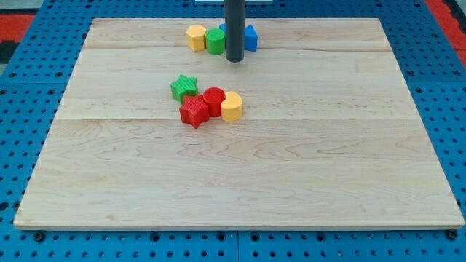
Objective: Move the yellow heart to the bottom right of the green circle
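The yellow heart (pixel 231 106) lies near the board's middle, touching the right side of a red circle (pixel 213 100). The green circle (pixel 215 41) sits near the top edge, between a yellow hexagon (pixel 195 36) on its left and a blue block (pixel 250 38) on its right. My tip (pixel 234 60) rests on the board just below and right of the green circle, in front of the blue block, whose left part the rod hides. The tip is well above the yellow heart and apart from it.
A red star (pixel 194 111) and a green star (pixel 184 87) cluster with the red circle, left of the yellow heart. The wooden board (pixel 328 167) lies on a blue pegboard surface.
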Robot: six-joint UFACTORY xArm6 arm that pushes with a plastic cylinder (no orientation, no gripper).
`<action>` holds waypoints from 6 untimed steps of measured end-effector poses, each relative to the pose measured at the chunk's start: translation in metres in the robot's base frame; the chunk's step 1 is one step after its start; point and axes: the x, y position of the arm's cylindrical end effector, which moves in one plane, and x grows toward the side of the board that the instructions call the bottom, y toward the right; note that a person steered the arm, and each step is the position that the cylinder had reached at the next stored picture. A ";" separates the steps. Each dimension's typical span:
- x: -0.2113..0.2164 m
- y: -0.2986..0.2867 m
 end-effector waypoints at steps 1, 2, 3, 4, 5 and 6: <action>0.010 0.019; 0.033 0.050; 0.050 0.059; 0.062 0.090; 0.062 0.092; 0.062 0.097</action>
